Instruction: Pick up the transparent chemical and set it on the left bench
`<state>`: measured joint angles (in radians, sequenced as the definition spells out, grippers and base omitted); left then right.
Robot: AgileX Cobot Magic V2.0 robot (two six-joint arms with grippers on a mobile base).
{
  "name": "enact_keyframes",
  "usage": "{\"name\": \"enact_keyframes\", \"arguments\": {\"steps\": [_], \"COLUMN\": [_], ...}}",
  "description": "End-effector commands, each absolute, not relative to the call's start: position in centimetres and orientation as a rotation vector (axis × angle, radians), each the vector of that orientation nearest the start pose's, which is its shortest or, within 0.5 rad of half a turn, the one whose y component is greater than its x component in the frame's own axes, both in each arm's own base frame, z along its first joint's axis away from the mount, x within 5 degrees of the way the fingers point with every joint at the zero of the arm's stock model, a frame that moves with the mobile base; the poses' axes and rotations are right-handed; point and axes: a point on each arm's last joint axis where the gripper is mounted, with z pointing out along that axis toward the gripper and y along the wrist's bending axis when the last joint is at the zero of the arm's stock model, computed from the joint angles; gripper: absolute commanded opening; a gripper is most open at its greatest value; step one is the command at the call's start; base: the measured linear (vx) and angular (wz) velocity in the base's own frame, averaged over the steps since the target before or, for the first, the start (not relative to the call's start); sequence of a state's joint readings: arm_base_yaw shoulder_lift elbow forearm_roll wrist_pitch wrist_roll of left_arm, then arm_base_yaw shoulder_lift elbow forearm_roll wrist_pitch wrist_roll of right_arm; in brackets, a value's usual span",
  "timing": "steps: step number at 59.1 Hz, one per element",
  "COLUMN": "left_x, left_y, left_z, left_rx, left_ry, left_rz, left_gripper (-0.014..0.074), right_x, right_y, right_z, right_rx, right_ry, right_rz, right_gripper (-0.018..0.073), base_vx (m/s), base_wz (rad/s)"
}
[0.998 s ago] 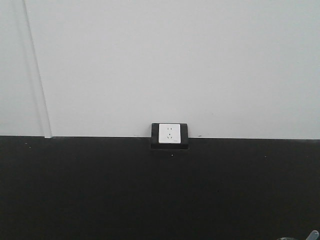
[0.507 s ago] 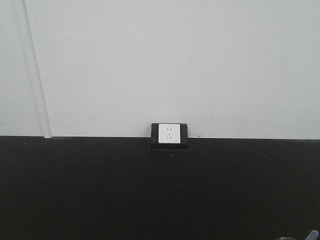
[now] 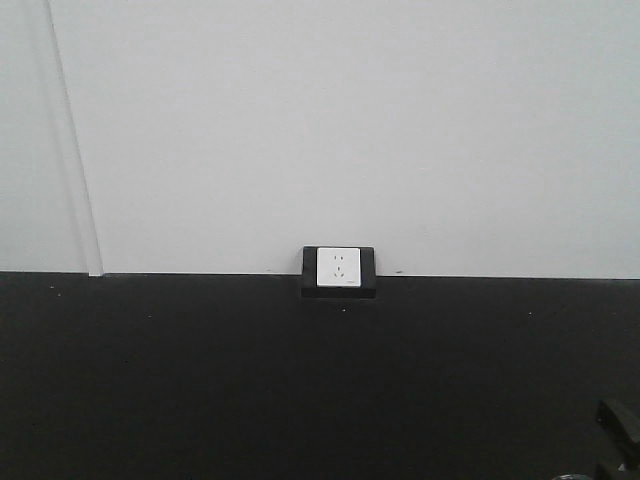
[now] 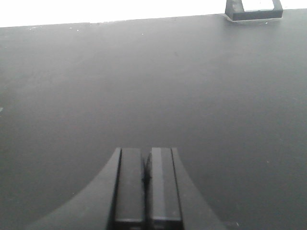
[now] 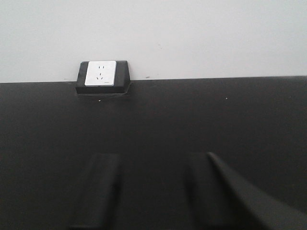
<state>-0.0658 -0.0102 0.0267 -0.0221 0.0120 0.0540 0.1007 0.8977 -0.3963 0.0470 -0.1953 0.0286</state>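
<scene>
Early in the reach, I judge: right gripper (image 5: 153, 191) fingers spread empty over the counter (image 5: 192, 110), left gripper (image 4: 144, 187) clenched on nothing, and next comes finding the glass, which I cannot make out

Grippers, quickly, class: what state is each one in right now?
Left gripper: closed, holding nothing.
Right gripper: open, nothing between its fingers.

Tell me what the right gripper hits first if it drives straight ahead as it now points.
Nothing stands in the way: the right gripper, jaws open and empty, points over the black benchtop toward the white wall, right of the power socket. It would probably meet that wall first, though depth is unclear.
</scene>
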Motion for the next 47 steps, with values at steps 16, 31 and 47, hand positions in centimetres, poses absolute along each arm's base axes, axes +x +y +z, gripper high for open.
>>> {"name": "enact_keyframes", "arguments": {"steps": [16,31,47], "left_x": [5.5,5.5,5.5], "left_y": [-0.4,-0.4,-0.4], "left_z": [20.6,20.6,20.6], "left_rx": [0.064,0.064,0.064], "left_ry": [1.429,1.429,1.429], "left_rz": [-0.035,-0.035,-0.035], "left_gripper": [-0.0003,-0.0003,-0.0003], "right_x": [20.3,22.9,25.6], "right_y": [-0.7,-2.0,-1.8], "right_z": [27.1,24.3,22.2], "right_rx": [0.441,0.547,0.571], "right_ry": [1.657,1.816,1.945], "right_rz": [0.201,0.153,0.156], "right_gripper": [0.0659,0.0571,0.0529], "base_vx": [0.0,0.0,0.0], "base_wz": [0.0,0.0,0.0]}}
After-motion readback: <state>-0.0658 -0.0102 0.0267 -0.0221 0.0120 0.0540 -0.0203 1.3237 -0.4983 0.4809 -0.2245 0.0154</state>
